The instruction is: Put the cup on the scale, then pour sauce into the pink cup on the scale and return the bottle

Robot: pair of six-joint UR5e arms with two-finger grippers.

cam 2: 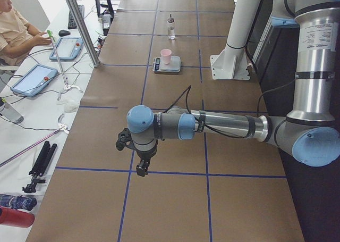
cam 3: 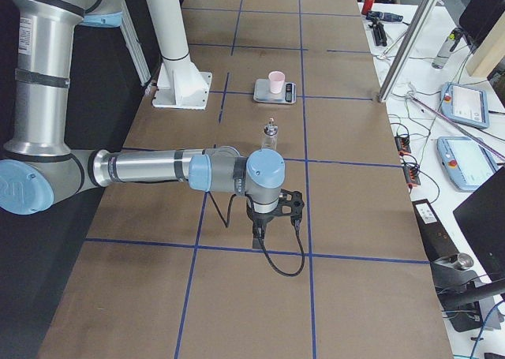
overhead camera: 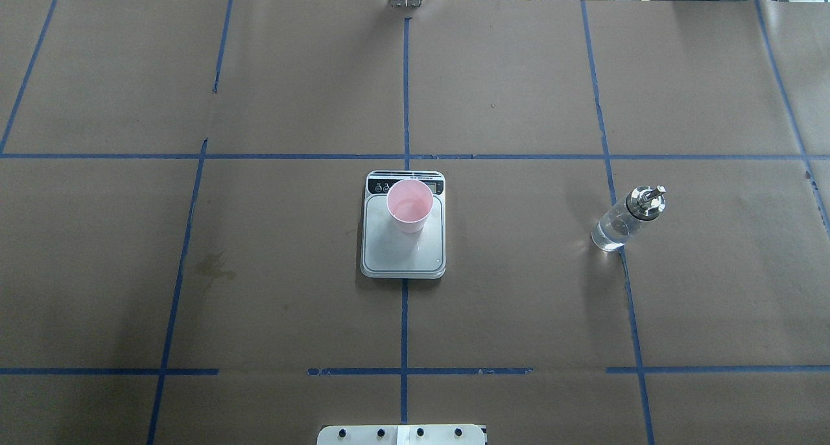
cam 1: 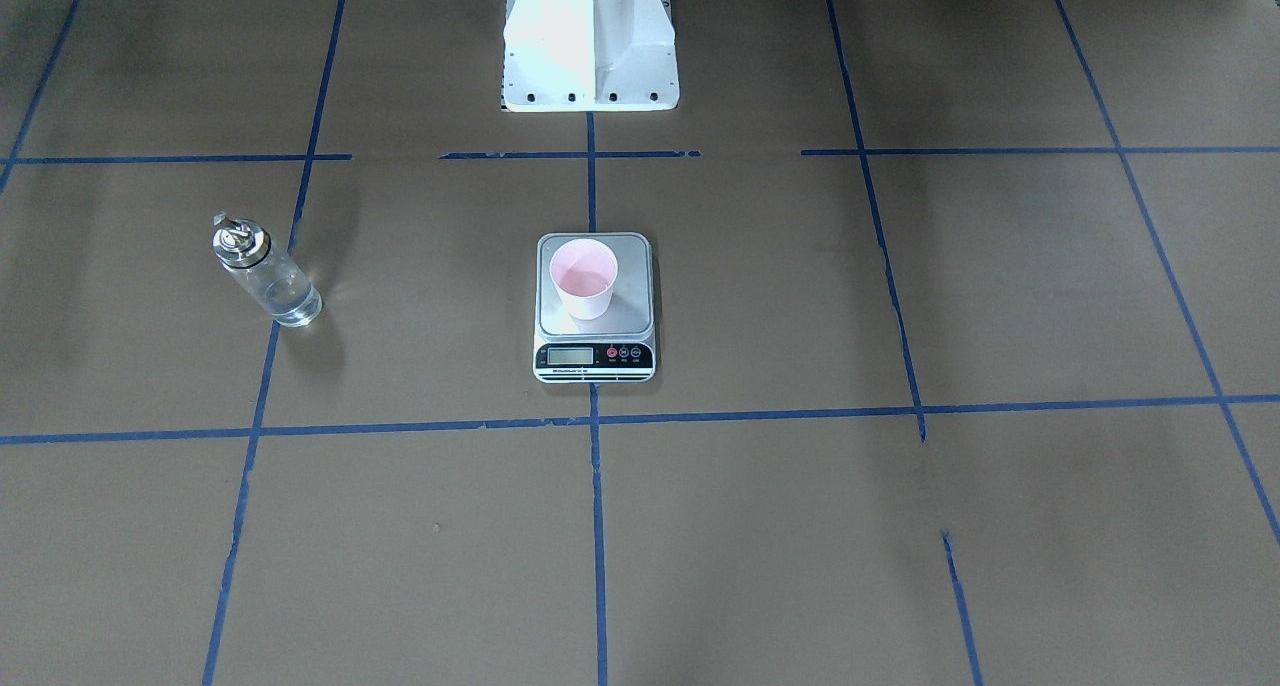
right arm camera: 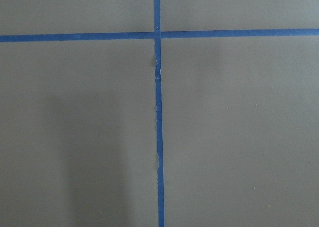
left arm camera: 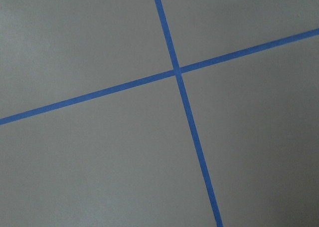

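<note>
The pale pink cup [cam 1: 585,278] stands upright on the steel platform of the scale [cam 1: 630,311] at the table's middle; it also shows in the overhead view [overhead camera: 410,205] on the scale [overhead camera: 402,253]. The clear glass bottle [cam 1: 266,271] with its silver pourer cap stands upright on the paper, apart from the scale, on the robot's right [overhead camera: 628,218]. Clear liquid shows in it. My left gripper [cam 2: 139,162] shows only in the left side view, my right gripper [cam 3: 274,221] only in the right side view. Both hang over the table's ends, far from the objects. I cannot tell whether they are open or shut.
Brown paper with blue tape lines covers the table [overhead camera: 259,302]. The white robot base [cam 1: 590,41] stands behind the scale. A metal post [cam 2: 79,24] and tablets [cam 2: 32,80] stand at the operators' side. A person [cam 2: 16,24] sits there. Both wrist views show only paper and tape.
</note>
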